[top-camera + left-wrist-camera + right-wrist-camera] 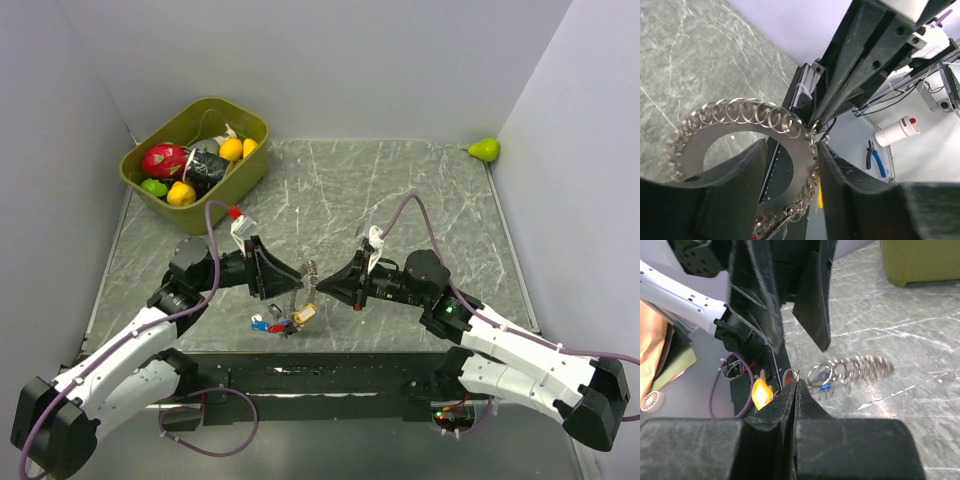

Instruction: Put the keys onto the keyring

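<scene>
The right hand [796, 386] was clenched on the keyring [740, 112] above the table's [400, 200] near edge. The left hand [791, 146] stood released, fingers [735, 190] straddling its arc. The keys [272, 325] hung from the ring.

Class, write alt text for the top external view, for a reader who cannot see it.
Two robot arms meet over a grey marbled table, the left gripper and right gripper flanking a silvery keyring; keys with coloured tags hang from it. An olive bin of toy fruit sits back left, a green pear back right.
</scene>
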`<state>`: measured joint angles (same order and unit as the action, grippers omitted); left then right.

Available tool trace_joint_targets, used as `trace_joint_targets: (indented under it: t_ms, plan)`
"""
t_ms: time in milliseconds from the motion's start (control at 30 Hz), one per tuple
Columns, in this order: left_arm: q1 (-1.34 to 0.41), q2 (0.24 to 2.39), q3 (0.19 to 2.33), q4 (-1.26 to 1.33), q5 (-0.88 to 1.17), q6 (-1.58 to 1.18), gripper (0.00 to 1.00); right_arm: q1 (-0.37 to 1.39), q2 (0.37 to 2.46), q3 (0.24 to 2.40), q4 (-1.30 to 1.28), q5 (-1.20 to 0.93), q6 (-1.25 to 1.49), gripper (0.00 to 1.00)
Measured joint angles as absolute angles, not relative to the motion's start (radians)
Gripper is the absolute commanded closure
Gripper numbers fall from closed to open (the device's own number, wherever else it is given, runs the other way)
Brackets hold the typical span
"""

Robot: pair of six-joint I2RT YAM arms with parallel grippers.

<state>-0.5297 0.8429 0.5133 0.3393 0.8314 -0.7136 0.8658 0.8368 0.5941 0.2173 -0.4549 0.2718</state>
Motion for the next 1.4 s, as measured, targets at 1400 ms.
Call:
trace_joint_targets:
  t_ms: [1400]
  plan:
    - [-0.763, 0.835, 0.621, 0.269, 0.877, -0.495, 0.46, 0.826, 0.761, 0.562, 0.199, -0.377, 0.310, 1.00]
